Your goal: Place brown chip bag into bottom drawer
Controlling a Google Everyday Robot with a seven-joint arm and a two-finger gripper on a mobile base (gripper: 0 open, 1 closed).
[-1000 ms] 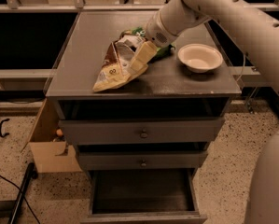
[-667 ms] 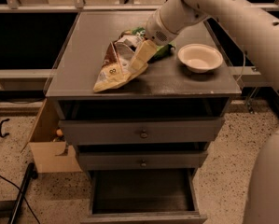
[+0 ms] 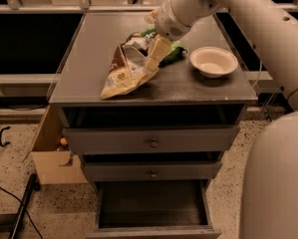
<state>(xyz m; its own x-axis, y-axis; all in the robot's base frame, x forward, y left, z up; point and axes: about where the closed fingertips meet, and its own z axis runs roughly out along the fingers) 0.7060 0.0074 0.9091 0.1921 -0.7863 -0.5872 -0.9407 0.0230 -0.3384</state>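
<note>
Nearest: the bottom drawer (image 3: 153, 206) stands pulled out, its dark inside showing nothing in it. Above it two shallower drawers sit closed, each with a round knob, the middle drawer (image 3: 152, 171) below the top drawer (image 3: 149, 139). At 9 o'clock from these, a cardboard box (image 3: 48, 159) rests on the speckled floor against the cabinet.

On the counter (image 3: 83, 63) the brown chip bag (image 3: 124, 74) lies toward the front edge, at 12 o'clock from the bottom drawer. It shows a dark brown strip, a pale panel and tan edges. A small dark mark sits on the panel; no brand or wording can be read.

The hand (image 3: 157, 54) bears on the bag's upper right corner, the bulk of the bag spreading toward 8 o'clock from it. That corner looks raised off the counter. The hand is open, not clamped on the bag.

A green snack bag (image 3: 174, 51) lies just behind the hand at 2 o'clock. A white bowl (image 3: 214, 61) stands at 3 o'clock, apart from both bags
</note>
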